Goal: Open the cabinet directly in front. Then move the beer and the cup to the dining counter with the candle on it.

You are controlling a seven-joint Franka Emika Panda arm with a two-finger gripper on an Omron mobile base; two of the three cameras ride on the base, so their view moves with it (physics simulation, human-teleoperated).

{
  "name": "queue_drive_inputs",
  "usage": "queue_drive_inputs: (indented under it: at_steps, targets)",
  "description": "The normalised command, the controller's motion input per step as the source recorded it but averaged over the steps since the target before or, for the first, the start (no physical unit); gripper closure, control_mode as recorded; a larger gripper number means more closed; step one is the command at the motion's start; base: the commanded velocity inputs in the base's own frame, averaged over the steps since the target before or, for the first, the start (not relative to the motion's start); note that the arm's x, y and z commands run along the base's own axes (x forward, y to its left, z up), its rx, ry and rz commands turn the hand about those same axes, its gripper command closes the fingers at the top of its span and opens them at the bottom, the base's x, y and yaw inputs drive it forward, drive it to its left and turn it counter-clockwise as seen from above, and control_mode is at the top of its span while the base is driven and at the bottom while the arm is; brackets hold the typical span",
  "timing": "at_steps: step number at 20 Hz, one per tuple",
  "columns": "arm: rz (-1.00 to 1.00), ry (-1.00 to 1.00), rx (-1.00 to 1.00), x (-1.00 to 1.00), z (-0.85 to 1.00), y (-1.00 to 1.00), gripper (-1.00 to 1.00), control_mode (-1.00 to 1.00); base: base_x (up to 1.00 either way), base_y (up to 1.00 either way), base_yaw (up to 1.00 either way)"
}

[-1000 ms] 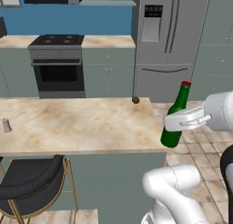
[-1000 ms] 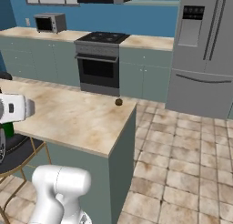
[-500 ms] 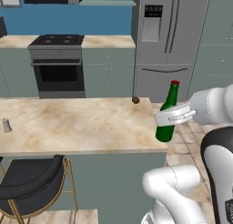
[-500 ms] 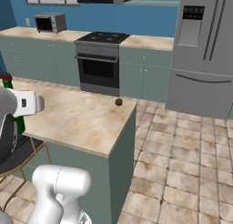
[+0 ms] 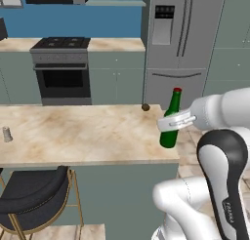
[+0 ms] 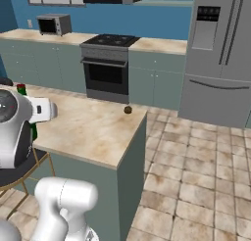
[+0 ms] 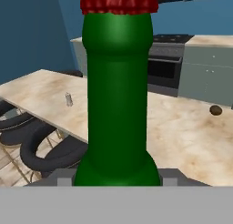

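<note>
The beer [image 5: 170,121] is a dark green bottle with a red cap, held nearly upright over the right end of the dining counter [image 5: 83,136]. My gripper [image 5: 175,122] is shut on the beer around its middle, coming in from the right. Whether the bottle's base touches the beige top I cannot tell. In the hand view the beer [image 7: 117,91] stands close up between the fingers of the gripper [image 7: 117,178]. From the right base the red cap [image 6: 21,89] peeks out behind my arm. The cup and the cabinet are out of view.
A small pale upright object [image 5: 6,134] stands at the counter's left end and a small brown ball [image 5: 145,107] at its far edge. A black stool [image 5: 34,200] is tucked under the near side. An oven [image 5: 63,73] and a fridge [image 5: 178,44] line the back wall.
My arm has carried the beer leftwards from beyond the counter's right end to over the top, and the bottle has come more upright. The grip is unchanged.
</note>
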Motion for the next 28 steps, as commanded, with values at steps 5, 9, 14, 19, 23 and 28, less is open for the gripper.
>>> queue_drive_inputs:
  at_steps: [5,9,14,19,23,28]
  targets:
    - [0.0,0.0,0.0,0.42,-0.17,0.05,1.0,-1.0,0.0,0.0,0.0]
    - [0.0,0.0,0.0,0.44,-0.19,0.1,1.0,-1.0,0.0,0.0,0.0]
    - [0.0,0.0,0.0,0.46,-0.2,0.11,1.0,-1.0,0.0,0.0,0.0]
    - [0.0,0.0,-0.01,0.46,-0.18,0.1,1.0,-1.0,0.0,0.0,0.0]
    - [0.0,0.0,-0.01,0.47,-0.19,0.06,1.0,-1.0,0.0,0.0,0.0]
    - [0.0,0.0,-0.02,0.49,-0.21,0.07,1.0,-1.0,0.0,0.0,0.0]
